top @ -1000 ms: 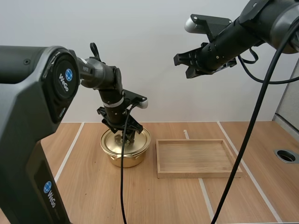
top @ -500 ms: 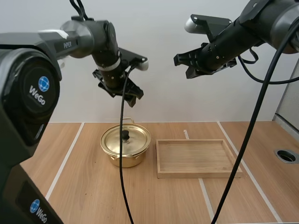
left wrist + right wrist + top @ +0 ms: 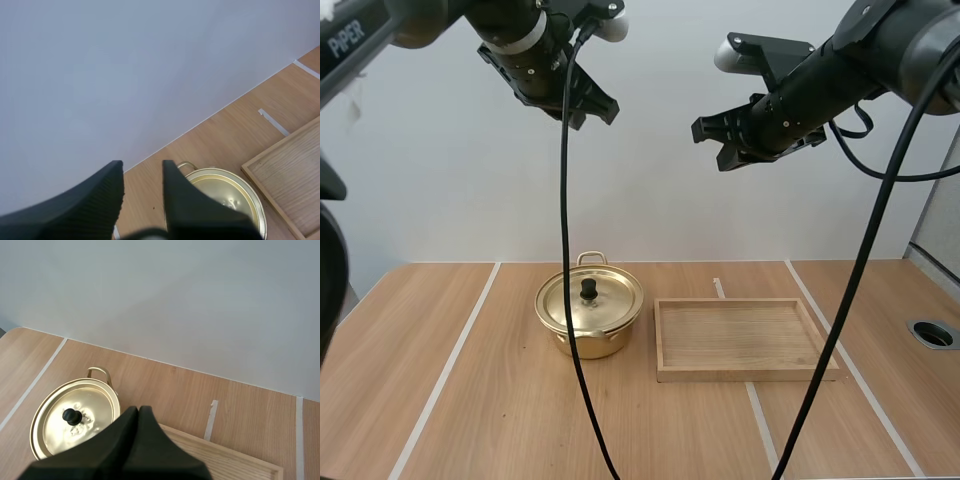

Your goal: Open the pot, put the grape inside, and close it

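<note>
- Your left gripper [image 3: 590, 105] hangs high, its fingers apart and empty. The pot [image 3: 582, 335] stands nearly straight below it, with the lid [image 3: 610, 305] on.
- Your right gripper [image 3: 712, 132], closed on nothing, is high on the side of the tray [image 3: 740, 373].
- The left arm looks nearer; draw it back, away from the knob [image 3: 588, 289].

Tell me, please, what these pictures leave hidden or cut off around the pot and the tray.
1. What the pot holds: high view, the lid sits on it and covers the inside.
2. Near side of the pot: left wrist view, behind a finger of the open left gripper and cut off by the edge.
3. Most of the tray: right wrist view, behind the shut right gripper and cut off by the edge.
</note>
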